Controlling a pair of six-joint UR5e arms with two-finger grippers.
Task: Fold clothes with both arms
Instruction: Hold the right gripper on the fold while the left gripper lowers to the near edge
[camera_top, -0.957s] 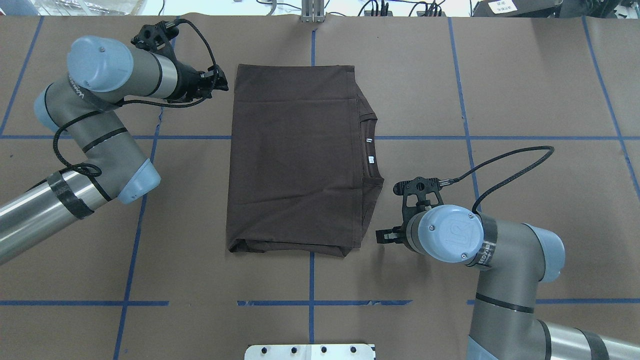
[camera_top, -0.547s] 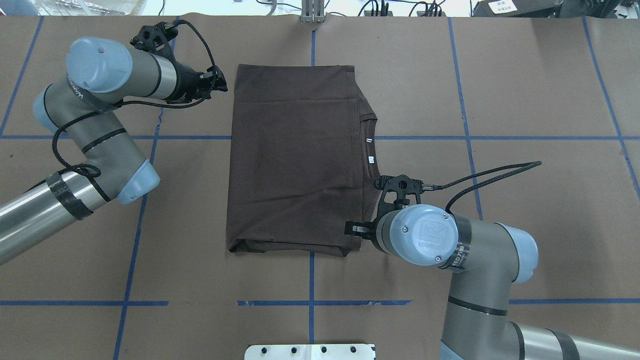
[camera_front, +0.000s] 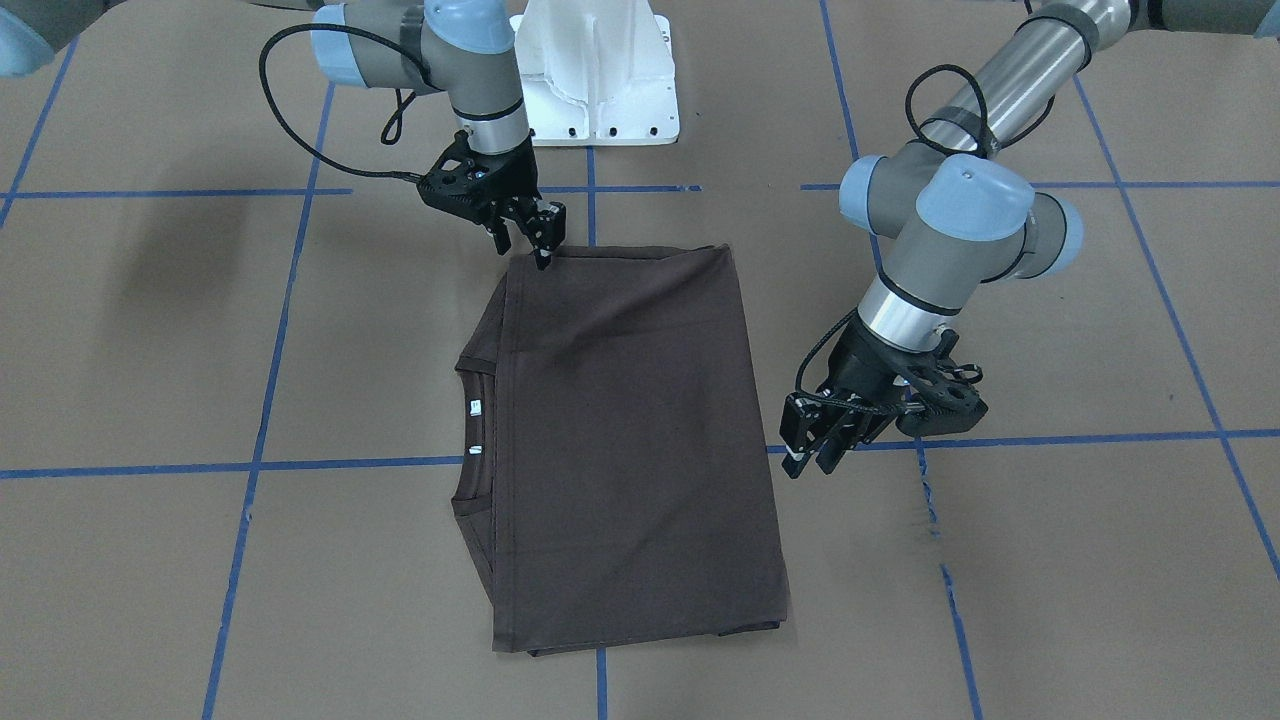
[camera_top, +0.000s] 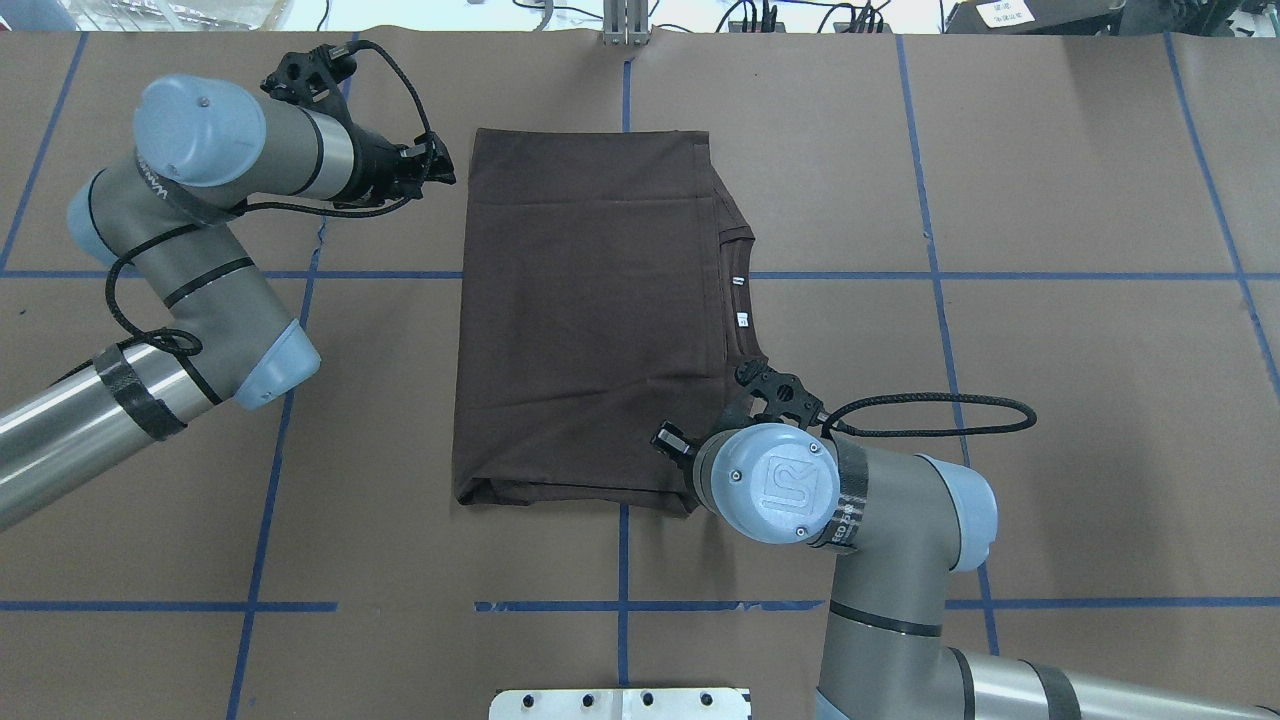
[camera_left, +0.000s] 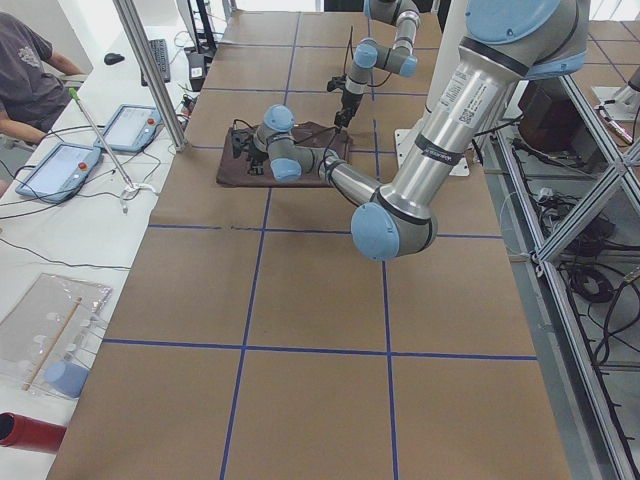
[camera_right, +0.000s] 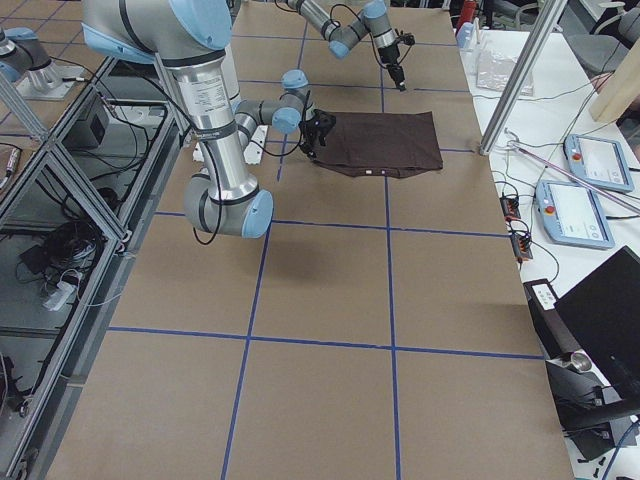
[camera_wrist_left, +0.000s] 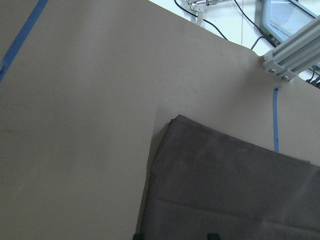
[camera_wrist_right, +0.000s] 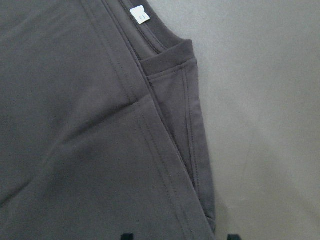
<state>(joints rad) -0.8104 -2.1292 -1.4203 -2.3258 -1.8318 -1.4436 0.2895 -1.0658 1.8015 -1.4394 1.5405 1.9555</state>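
Note:
The dark brown T-shirt (camera_top: 590, 320) lies folded into a rectangle mid-table, with its collar (camera_top: 738, 290) and white tags (camera_top: 742, 320) on the overhead view's right. My left gripper (camera_top: 445, 165) hovers open just beside the shirt's far left corner; it also shows in the front-facing view (camera_front: 810, 452). The left wrist view shows that shirt corner (camera_wrist_left: 235, 190) beyond the fingertips. My right gripper (camera_top: 672, 442) is open over the shirt's near right corner, mostly hidden under its wrist. In the front-facing view it (camera_front: 530, 238) stands right at the shirt's edge. The right wrist view shows the collar (camera_wrist_right: 192, 130) close below.
Brown paper with blue tape lines (camera_top: 625, 605) covers the table. The white pedestal base (camera_front: 600, 80) stands at the robot's edge. An aluminium post (camera_top: 625, 25) stands at the far edge. Tablets (camera_left: 60, 170) and a seated person are beyond the far edge.
My right arm has swung left, from beside the shirt's near right corner to over it. The left arm has barely moved. The shirt has not moved.

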